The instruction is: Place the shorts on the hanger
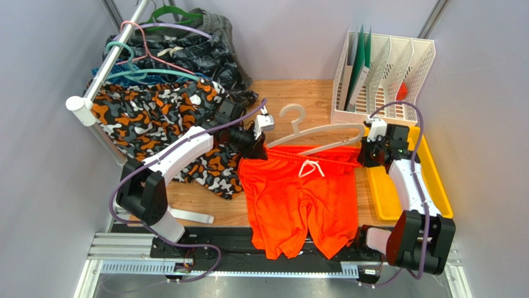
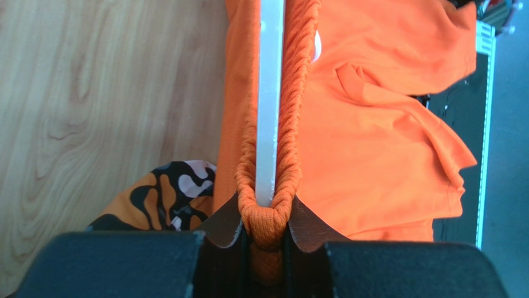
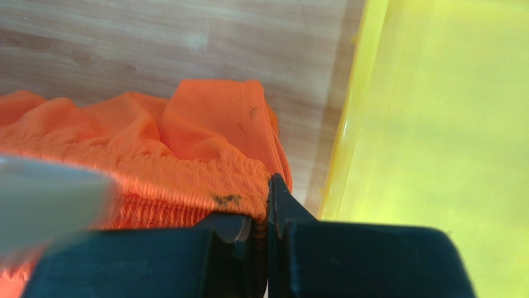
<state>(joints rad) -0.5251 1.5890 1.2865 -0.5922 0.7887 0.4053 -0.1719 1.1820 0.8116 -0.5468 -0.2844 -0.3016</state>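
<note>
The orange-red shorts point(image 1: 298, 198) are held up off the table by the waistband, legs toward me, white drawstring in the middle of the waist. The cream hanger point(image 1: 310, 130) lies at the waistband, hook pointing away; its crossbar point(image 2: 270, 105) runs inside the waistband point(image 2: 297, 112). My left gripper point(image 1: 256, 151) is shut on the left end of the waistband point(image 2: 268, 226). My right gripper point(image 1: 366, 155) is shut on the right end of the waistband point(image 3: 248, 192). The hanger shows blurred at the left of the right wrist view point(image 3: 43, 198).
Camouflage shorts point(image 1: 155, 118) lie under my left arm. Dark shorts point(image 1: 198, 49) and thin coloured hangers point(image 1: 149, 43) hang on a rail point(image 1: 105, 68) at back left. A white file rack point(image 1: 382, 74) stands back right. A yellow tray point(image 1: 397, 186) lies under my right arm.
</note>
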